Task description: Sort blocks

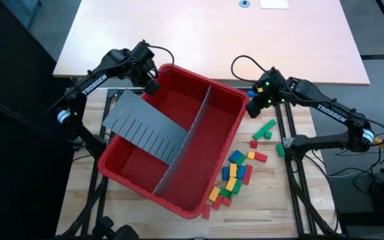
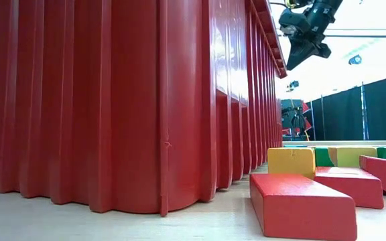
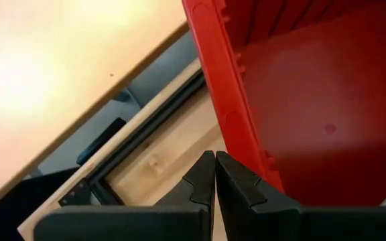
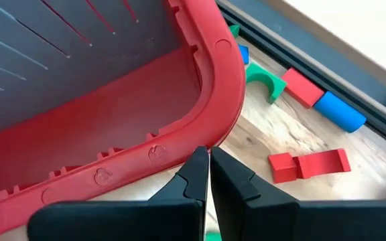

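Red, ribbed plastic made up the big rectangular bin (image 1: 179,143) that sat skewed on the pale wooden table (image 1: 85,200), its long axis running from about one o'clock to seven o'clock in the overhead view. A flat grey divider (image 1: 189,143) ran lengthwise down its middle, and a loose grey slotted panel (image 1: 142,123) lay tilted in the ten o'clock half.

Small rectangular blocks (image 1: 235,177) in red, green, blue and yellow lay scattered on the wood along the bin's outer wall, from about three o'clock down to five o'clock of the bin. They pointed every which way, so no shared axis could be read. From table height, a smooth red block (image 2: 300,204) lay flat nearest the camera with a yellow one (image 2: 291,162) behind it. The right wrist view also showed a green arched piece (image 4: 267,80), a blue cylinder (image 4: 340,110) and a flat red brick (image 4: 324,163) on the grained wood.

At the bin's eleven o'clock corner hung the left gripper (image 3: 215,175), just over the rim, its dark fingers pressed together with nothing between them. At the one o'clock corner the right gripper (image 4: 209,173) hovered over the rounded rim, fingers likewise closed on nothing.
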{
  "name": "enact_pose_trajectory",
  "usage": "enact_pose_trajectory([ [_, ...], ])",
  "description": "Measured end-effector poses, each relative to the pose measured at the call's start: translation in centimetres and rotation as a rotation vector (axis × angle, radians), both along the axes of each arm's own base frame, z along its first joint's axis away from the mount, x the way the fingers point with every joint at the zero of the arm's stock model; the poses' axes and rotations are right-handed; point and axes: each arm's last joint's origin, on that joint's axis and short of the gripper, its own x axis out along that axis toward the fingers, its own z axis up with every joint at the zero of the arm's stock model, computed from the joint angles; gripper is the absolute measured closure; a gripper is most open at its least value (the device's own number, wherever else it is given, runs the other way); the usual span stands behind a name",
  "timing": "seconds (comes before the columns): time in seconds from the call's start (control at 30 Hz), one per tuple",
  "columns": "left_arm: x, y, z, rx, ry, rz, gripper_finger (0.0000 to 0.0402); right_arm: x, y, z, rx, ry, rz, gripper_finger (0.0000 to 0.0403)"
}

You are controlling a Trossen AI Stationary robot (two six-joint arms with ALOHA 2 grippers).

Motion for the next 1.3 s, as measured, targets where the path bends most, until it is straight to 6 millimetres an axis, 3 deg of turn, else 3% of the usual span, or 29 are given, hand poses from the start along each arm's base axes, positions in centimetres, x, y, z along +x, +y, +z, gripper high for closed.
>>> enact_pose_trajectory([
  [0.53, -1.0, -1.2, -0.5, -0.167, 0.069, 0.028, 0.0402, 3.1, -2.1, -1.1, -0.015, -0.073, 0.036, 0.0403],
  [0.77, -0.7, -1.9, -0.5, -0.281, -0.033, 0.001, 0.0402, 4.9, -3.2, -2.6, 0.002, -0.076, 0.083, 0.0403],
  [1.07, -0.2, -2.4, -0.4, -0.277, -0.044, -0.003, 0.0402, 7.2, -4.8, -4.4, 0.018, -0.084, 0.124, 0.0403],
  [1.3, 0.0, -2.5, 0.0, -0.248, -0.078, -0.004, 0.0402, 8.6, -6.0, -4.5, -0.008, -0.111, 0.12, 0.0403],
])
